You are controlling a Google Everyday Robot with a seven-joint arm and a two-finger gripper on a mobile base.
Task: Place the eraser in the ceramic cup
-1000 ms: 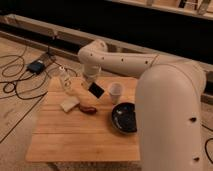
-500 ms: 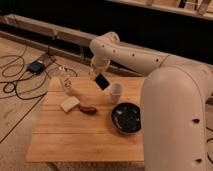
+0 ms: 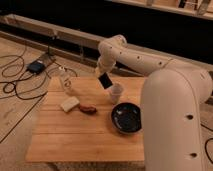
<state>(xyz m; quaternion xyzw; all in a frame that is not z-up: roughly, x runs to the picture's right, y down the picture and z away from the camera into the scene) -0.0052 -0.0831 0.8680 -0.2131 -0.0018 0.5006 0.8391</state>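
My gripper (image 3: 102, 74) hangs above the back middle of the wooden table (image 3: 85, 135), shut on the eraser (image 3: 105, 81), a small flat black block that dangles tilted below it. The ceramic cup (image 3: 116, 93), small and white, stands upright on the table just to the right of and below the eraser. The eraser's lower end is close to the cup's left rim, still outside the cup. My white arm reaches in from the right.
A wide dark bowl (image 3: 126, 118) sits on the table in front of the cup. A cream-white block (image 3: 69, 104) and a reddish-brown item (image 3: 88, 108) lie left of centre. A clear slim bottle (image 3: 65, 82) stands at the back left. Cables lie on the floor at left.
My gripper has carried the eraser up and to the right, from over the table's middle to beside the cup's left rim. The other objects have not moved.
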